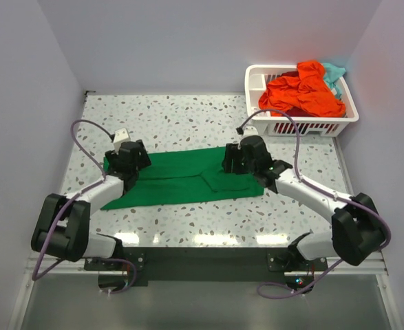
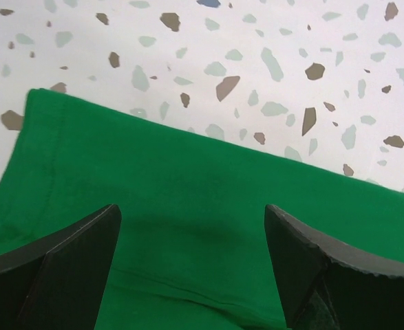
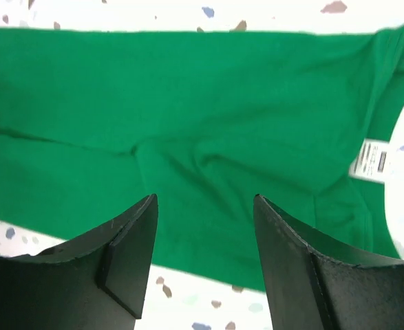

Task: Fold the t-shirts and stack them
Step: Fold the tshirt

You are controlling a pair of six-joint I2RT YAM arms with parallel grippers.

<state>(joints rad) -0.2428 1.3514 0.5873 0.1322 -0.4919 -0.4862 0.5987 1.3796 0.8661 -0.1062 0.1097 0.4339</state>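
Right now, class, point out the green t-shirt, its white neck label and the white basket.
green t-shirt (image 1: 181, 180): top external view, middle of the flat cloth.
white neck label (image 3: 371, 159): right wrist view, centre of the tag.
white basket (image 1: 312, 126): top external view, slotted front wall.

We see a white table (image 1: 188, 117) flecked with grey and brown chips. Directly on it a green t-shirt (image 1: 181, 180) lies flat, folded into a long band across the near middle. A white slotted basket (image 1: 305, 126) stands at the far right corner, clear of the shirt.
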